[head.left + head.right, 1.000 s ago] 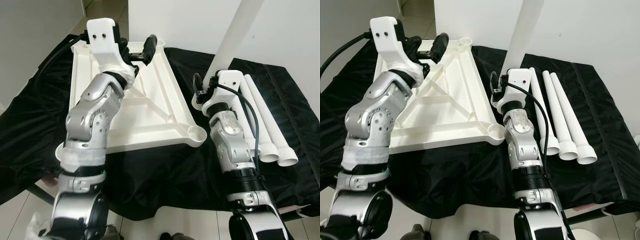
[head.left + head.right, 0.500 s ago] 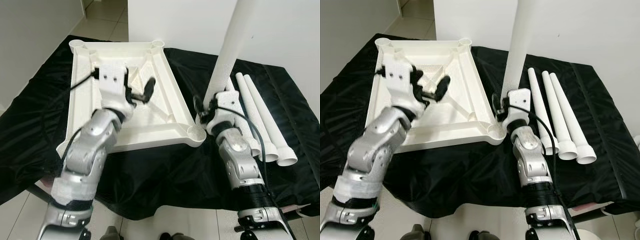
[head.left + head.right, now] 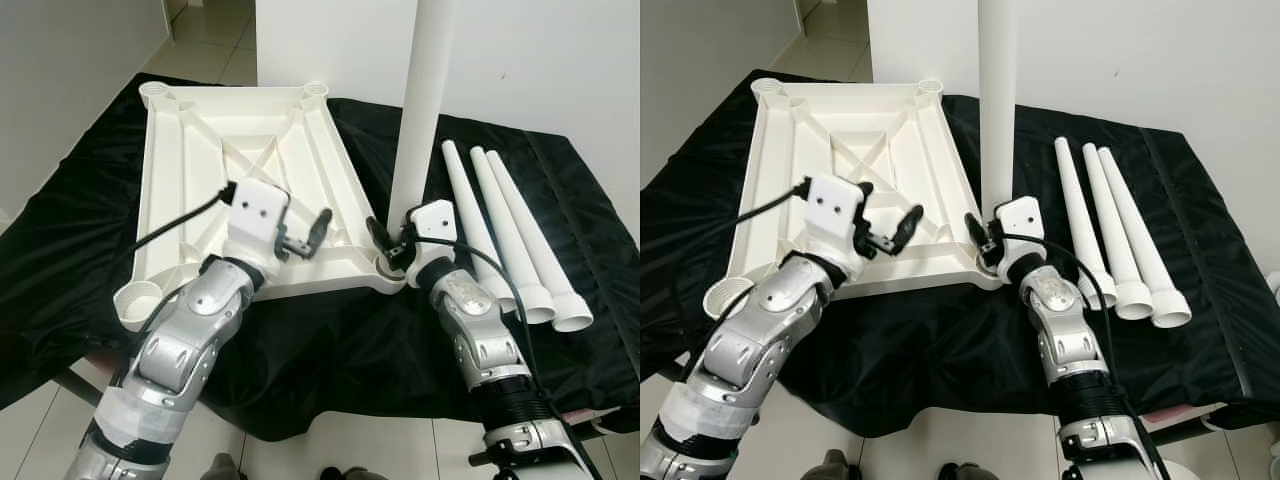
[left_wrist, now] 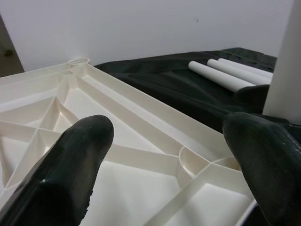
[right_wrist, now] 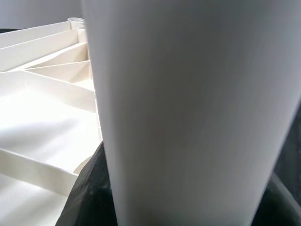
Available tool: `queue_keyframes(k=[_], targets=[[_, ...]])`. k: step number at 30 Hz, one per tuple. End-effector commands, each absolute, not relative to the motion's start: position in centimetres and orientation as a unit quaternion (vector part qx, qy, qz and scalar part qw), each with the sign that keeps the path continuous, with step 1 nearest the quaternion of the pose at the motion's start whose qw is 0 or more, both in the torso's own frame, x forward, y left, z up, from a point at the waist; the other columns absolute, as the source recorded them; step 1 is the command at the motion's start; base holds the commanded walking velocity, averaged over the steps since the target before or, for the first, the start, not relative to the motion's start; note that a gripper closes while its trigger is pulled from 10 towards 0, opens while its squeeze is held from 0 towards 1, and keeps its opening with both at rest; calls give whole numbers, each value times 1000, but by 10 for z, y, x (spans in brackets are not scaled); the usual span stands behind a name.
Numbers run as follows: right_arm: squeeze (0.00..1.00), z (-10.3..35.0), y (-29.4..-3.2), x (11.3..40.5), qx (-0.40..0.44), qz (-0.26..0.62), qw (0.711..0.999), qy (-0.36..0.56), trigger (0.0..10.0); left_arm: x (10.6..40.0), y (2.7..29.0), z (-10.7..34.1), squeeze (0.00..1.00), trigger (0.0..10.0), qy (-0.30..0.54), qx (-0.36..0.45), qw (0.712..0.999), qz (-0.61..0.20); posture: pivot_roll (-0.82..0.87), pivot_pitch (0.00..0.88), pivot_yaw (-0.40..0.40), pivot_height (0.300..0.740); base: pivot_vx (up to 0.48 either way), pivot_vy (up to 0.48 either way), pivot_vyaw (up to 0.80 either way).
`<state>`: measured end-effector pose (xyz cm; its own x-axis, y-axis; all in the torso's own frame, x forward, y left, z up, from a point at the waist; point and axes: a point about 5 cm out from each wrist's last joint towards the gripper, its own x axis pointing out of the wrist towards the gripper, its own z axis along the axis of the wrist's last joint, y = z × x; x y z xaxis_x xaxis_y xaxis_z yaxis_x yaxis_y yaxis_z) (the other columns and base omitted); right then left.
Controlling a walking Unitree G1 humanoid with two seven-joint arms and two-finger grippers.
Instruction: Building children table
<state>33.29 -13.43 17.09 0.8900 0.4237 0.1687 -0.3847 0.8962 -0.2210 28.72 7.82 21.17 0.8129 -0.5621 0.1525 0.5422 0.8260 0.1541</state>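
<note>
While the right gripper [image 3: 385, 243] clamps an upright white leg [image 3: 420, 120] over the tabletop's [image 3: 240, 130] near corner socket [image 3: 385, 268], the empty, wide-open left gripper [image 3: 305, 235] hovers nearby; seating the leg looks next.

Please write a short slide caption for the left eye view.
Right gripper holds a white leg over the tabletop corner socket; left gripper open above it.

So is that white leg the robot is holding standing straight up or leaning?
Upright. The table leg rises nearly vertical above the near right corner socket of the tabletop, held low down by the right gripper.
</note>
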Motion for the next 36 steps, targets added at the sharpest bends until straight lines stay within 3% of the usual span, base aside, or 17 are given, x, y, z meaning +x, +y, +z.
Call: queue_keyframes(k=[1,36], targets=[[0,167,-133,334,-90,215,967,-103,10000,274,65,207,0,10000,-88,75,895,-430,115,70,-61,740,0,0,0],[0,120,-141,326,-42,238,964,-111,10000,269,63,211,0,10000,-97,84,892,-434,134,68,-55,740,0,0,0]])
